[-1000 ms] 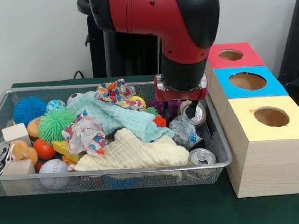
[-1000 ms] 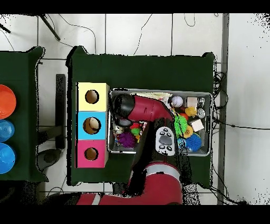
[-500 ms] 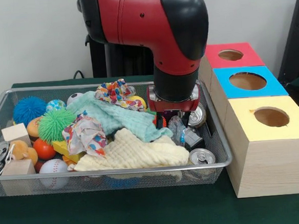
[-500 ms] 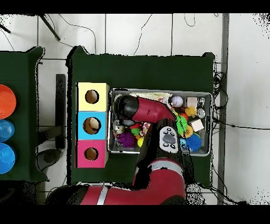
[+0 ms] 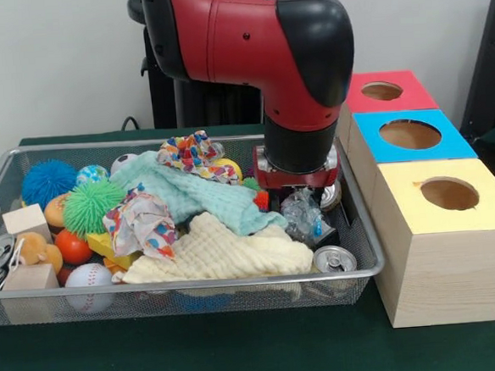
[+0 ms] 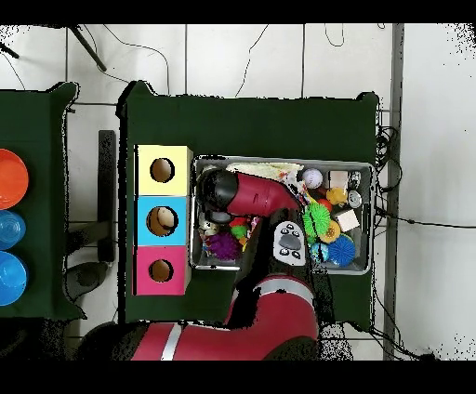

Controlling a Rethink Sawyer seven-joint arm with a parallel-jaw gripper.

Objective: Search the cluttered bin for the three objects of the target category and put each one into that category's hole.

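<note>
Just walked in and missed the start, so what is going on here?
A red and black robot arm is reaching down into a wire mesh bin full of balls, cloths, wooden blocks and cans. Its tool is low at the bin's right end, over a crumpled clear plastic piece, fingers hidden. Beside the bin stand three wooden boxes with holes, topped yellow, blue and red.

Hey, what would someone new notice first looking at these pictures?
Probably the big red and black arm, reaching down into the right end of the wire bin. Next, the bin's jumble of balls, cans and cloths, then the three wooden boxes beside it, topped yellow, blue and red, each with a round hole.
</note>
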